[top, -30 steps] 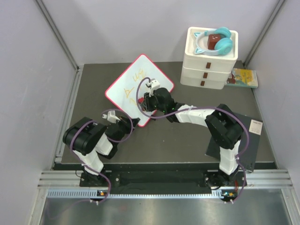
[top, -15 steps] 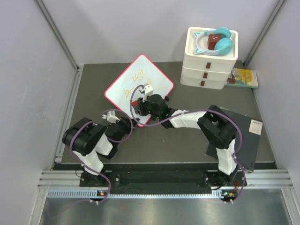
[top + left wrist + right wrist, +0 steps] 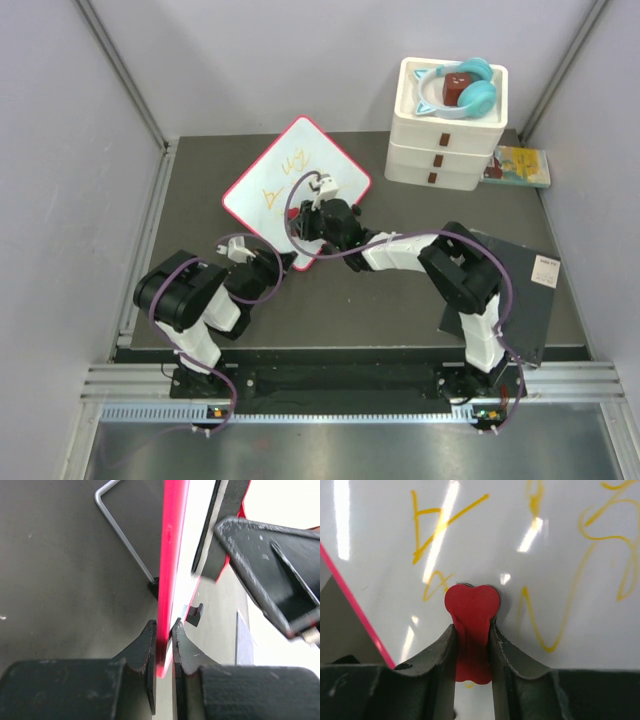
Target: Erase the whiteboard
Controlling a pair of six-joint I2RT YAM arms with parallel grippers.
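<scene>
Left tool [image 3: 164, 630] first: we see its jaws nipped shut on the pink-red rim of the whiteboard [image 3: 265, 195], at the board's near corner. The board sits cornerwise on the dark table [image 3: 190, 210], left of middle. A strip of table shows between its left corner and the side rail. Yellow scribbles [image 3: 432, 525] cross its white face. Further right, our right tool [image 3: 472, 630] is closed on a small red pad [image 3: 471, 602] held against that face, well in from the board's near-right edge. Beyond the right corner, a small gap away, stands a white drawer stack [image 3: 445, 150]. A dark grey sheet [image 3: 535, 300] lies by the right arm's base.
</scene>
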